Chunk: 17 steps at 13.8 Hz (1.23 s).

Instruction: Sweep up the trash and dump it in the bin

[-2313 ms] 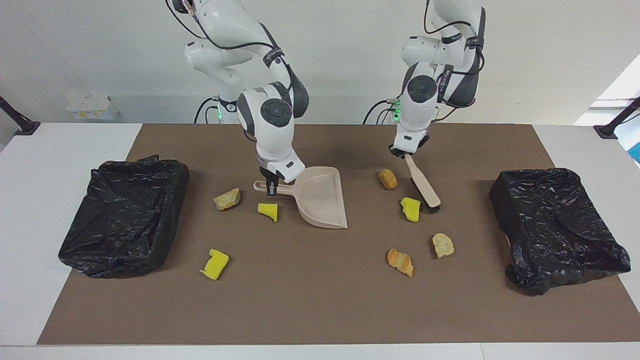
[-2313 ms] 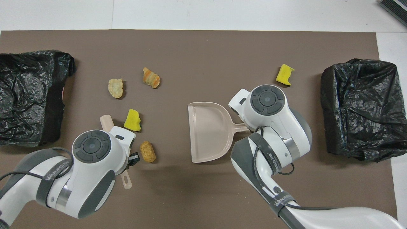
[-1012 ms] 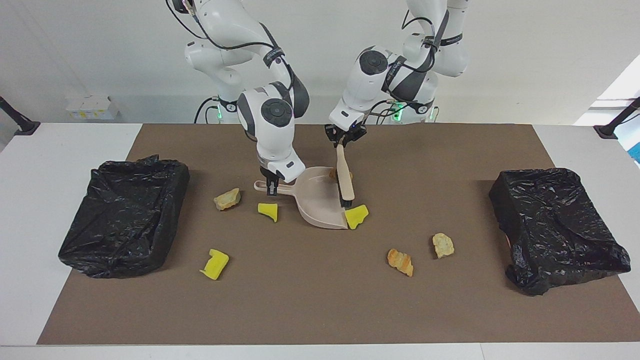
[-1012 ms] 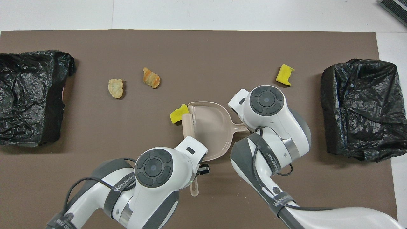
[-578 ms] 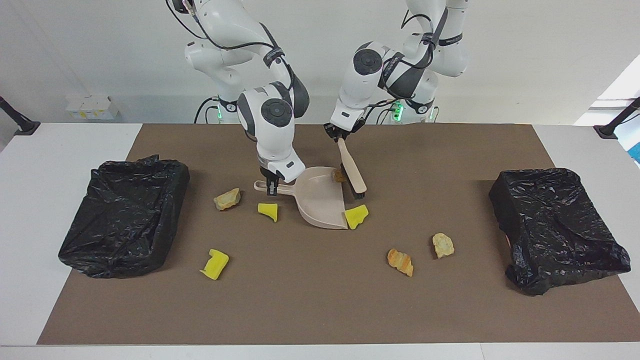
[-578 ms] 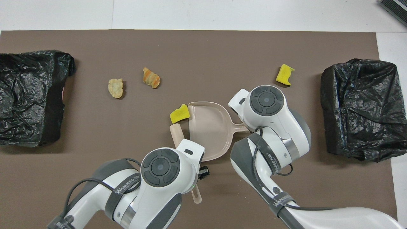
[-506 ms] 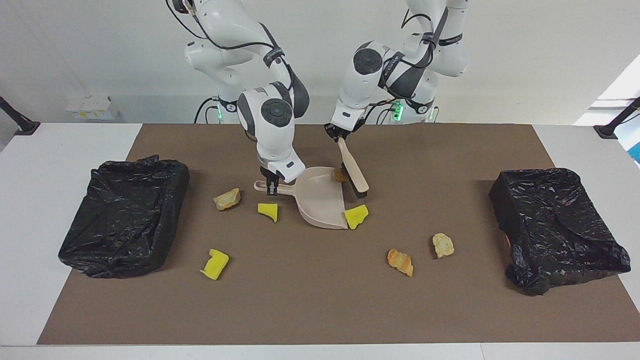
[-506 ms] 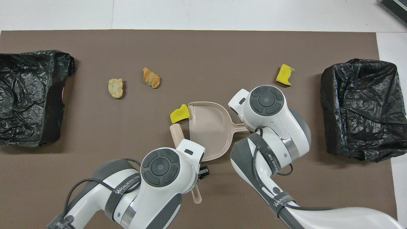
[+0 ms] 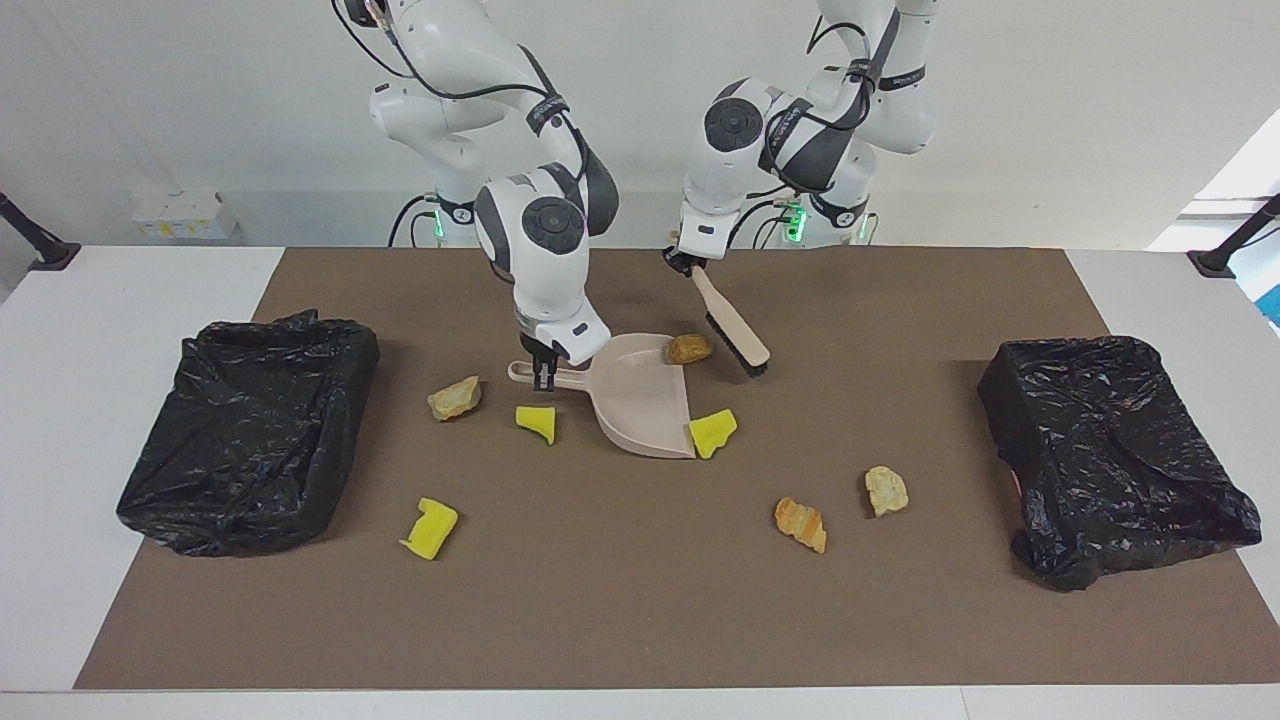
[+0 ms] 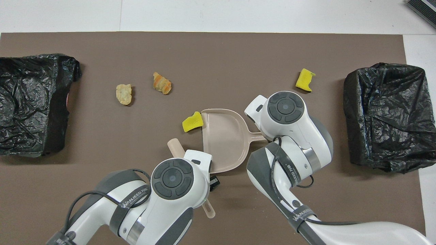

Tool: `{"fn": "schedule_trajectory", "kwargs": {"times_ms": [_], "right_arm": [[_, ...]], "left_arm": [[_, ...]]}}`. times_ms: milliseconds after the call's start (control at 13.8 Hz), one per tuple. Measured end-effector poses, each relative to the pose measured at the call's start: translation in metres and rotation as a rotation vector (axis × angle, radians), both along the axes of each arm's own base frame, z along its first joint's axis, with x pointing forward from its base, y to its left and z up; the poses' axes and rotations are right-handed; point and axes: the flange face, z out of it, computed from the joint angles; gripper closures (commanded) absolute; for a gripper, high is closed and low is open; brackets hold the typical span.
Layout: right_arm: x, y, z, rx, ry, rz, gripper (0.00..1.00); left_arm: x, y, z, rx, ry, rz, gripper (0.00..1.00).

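A: While my right gripper (image 9: 542, 376) pins the dustpan (image 9: 643, 396) handle, where's trash?
B: Brown lump (image 9: 689, 348) at its rim; my left gripper (image 9: 683, 261) clamps the tilted brush (image 9: 734, 327).

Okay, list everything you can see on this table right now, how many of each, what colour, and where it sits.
yellow foam chunks: three, bright yellow; one at the dustpan's mouth, two toward the right arm's end.
tan bread-like lumps: four, tan to orange-brown; one at the dustpan's mouth, one beside its handle, two toward the left arm's end.
dustpan: one, beige, mid-mat.
brush: one, beige, tilted, bristles down.
bins: two, black-bagged, one at each end.
mat: one, brown.
table: one, white.
left gripper: shut on the brush handle.
right gripper: shut on the dustpan handle.
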Motion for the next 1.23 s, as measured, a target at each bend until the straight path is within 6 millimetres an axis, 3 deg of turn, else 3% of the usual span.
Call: {"fn": "schedule_trajectory", "kwargs": {"times_ms": [289, 506, 940, 1084, 1229], "right_arm": [[0.000, 0.000, 0.000, 0.000, 0.000, 0.000, 1.00], [0.000, 0.000, 0.000, 0.000, 0.000, 0.000, 1.00], [0.000, 0.000, 0.000, 0.000, 0.000, 0.000, 1.00], [0.000, 0.000, 0.000, 0.000, 0.000, 0.000, 1.00], [0.000, 0.000, 0.000, 0.000, 0.000, 0.000, 1.00]], "left_arm": [[-0.017, -0.015, -0.024, -0.034, -0.009, -0.018, 1.00], [-0.019, -0.027, -0.026, -0.100, -0.045, -0.156, 1.00], [-0.001, -0.040, 0.005, -0.189, -0.109, -0.301, 1.00], [0.004, -0.036, 0.019, -0.192, -0.111, -0.335, 1.00], [0.024, -0.018, 0.024, -0.182, -0.128, -0.377, 1.00]]}}
